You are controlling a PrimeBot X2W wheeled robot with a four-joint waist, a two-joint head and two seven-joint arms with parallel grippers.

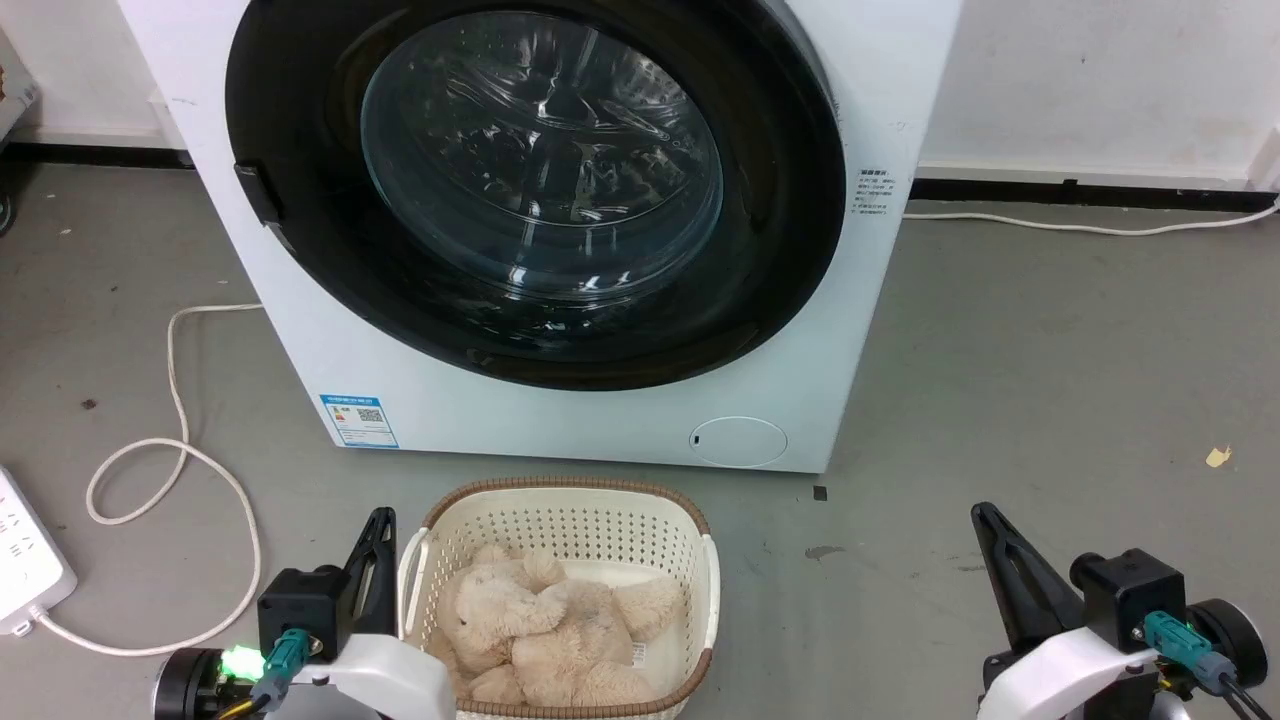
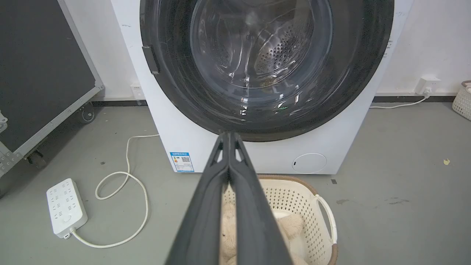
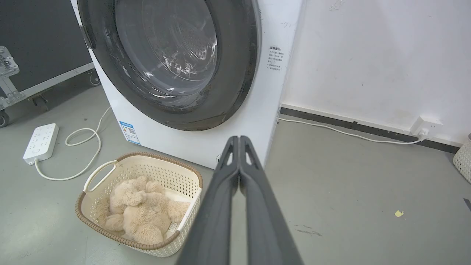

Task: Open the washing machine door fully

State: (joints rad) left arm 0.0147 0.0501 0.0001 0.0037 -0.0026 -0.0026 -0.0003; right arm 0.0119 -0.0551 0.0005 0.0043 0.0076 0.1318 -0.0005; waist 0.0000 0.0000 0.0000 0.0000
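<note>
A white washing machine (image 1: 400, 400) stands at the far side of the grey floor (image 1: 1050, 400), against a pale wall. The washing machine door (image 1: 535, 190), a glossy black disc with a clear glass centre, covers nearly the whole front. It lies shut, flush against the front panel, and its dark latch tab (image 1: 258, 192) sits on its left edge. The steel drum shows through the glass.

Nearer, just in front of the machine, a cream basket (image 1: 560, 485) with a brown rim rests on the floor. A beige plush toy (image 1: 540, 630) lies inside it.

The left gripper (image 1: 380, 518) sits low at the near left, just beside the basket's left handle. Its two dark fingers are pressed together with nothing between them. The right gripper (image 1: 982, 512) is at the near right over bare floor, its fingers likewise pressed together and empty. Both are well apart from the door.

A white power strip (image 1: 25, 560) lies on the floor at the far left, and its cable (image 1: 170, 360) loops toward the machine. Low on the front panel are a small round white flap (image 1: 738, 442) to the right and a blue-edged sticker (image 1: 358, 420) to the left.
</note>
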